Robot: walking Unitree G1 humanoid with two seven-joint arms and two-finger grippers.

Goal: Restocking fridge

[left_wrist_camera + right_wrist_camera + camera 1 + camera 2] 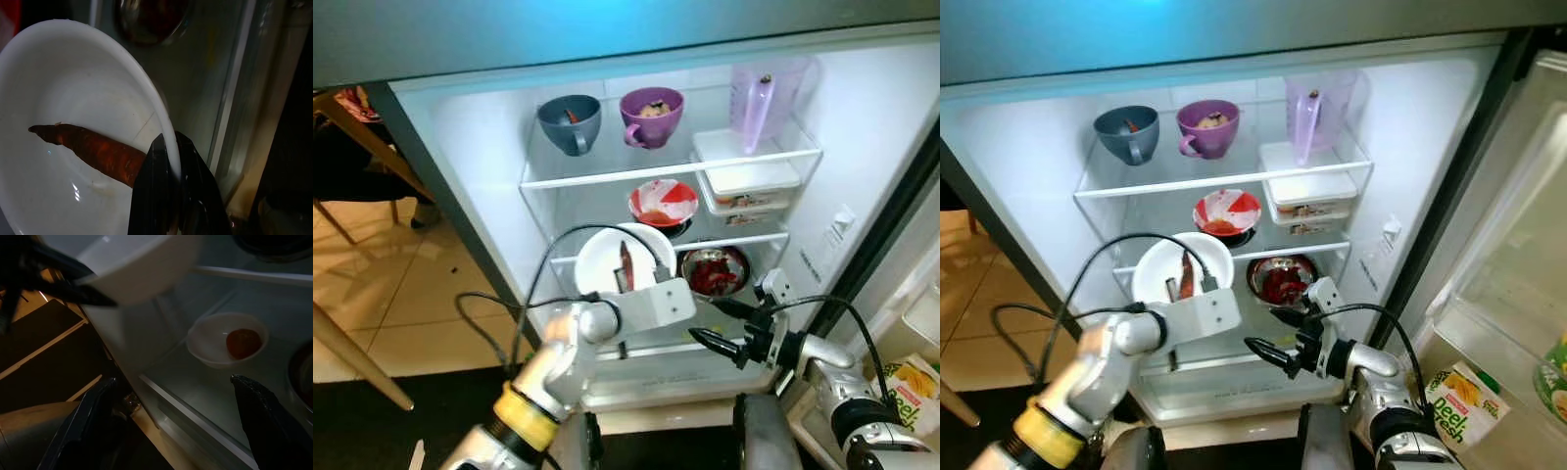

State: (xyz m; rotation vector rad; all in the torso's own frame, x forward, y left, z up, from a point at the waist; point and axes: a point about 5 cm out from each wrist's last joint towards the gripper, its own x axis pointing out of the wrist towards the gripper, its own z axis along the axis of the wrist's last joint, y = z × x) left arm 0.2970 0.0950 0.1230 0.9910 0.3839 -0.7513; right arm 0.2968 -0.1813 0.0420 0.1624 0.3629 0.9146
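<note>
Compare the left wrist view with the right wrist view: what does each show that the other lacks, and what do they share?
Left wrist alone: a carrot lying inside the white bowl, and the left hand shut on that bowl's rim. Right wrist alone: the right hand with its fingers spread wide, and a small white dish holding something round and orange, on the fridge shelf. Both: the white bowl, seen from outside in the right wrist view, and the dark metal bowl at the edge.
</note>
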